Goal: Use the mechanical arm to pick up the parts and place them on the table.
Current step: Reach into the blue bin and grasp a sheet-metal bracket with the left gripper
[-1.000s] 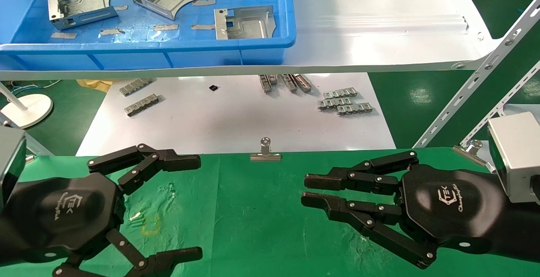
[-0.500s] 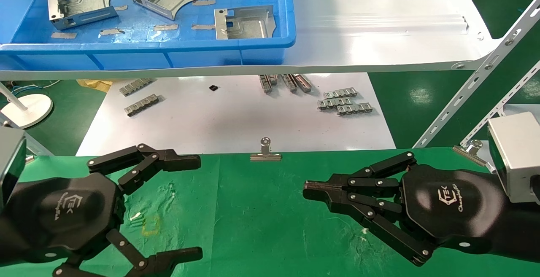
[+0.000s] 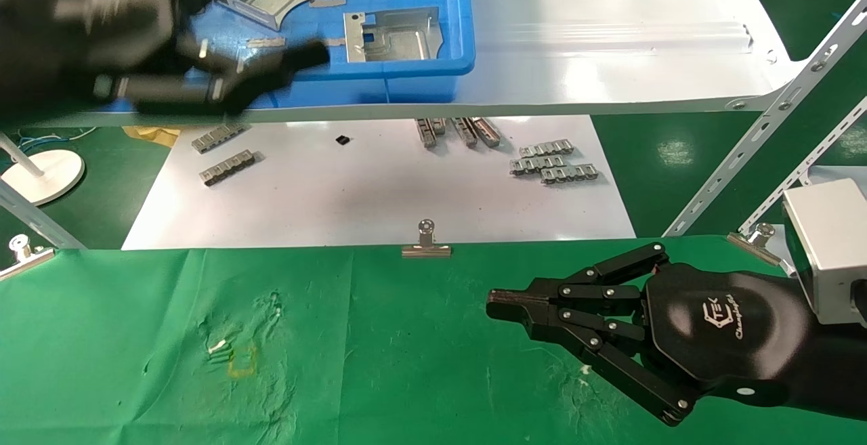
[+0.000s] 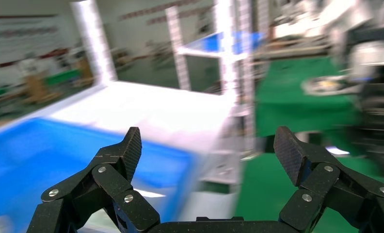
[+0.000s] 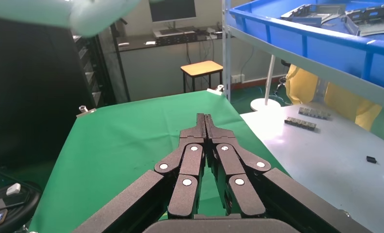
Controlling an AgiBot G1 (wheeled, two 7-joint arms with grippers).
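Head view: right mechanical arm [image 3: 501, 307], white logo, lettering perhaps "Changingtek".

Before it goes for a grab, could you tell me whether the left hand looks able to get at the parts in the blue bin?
Probably yes: the left hand hovers open over the blue bin, whose top is uncovered, with parts lying loose.

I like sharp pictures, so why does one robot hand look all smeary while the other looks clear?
In the head view the left end effector is streaked with motion blur over the blue bin, while the right end effector over the green table is crisp; the left wrist view has a smeared background; glare whitens the shelf.
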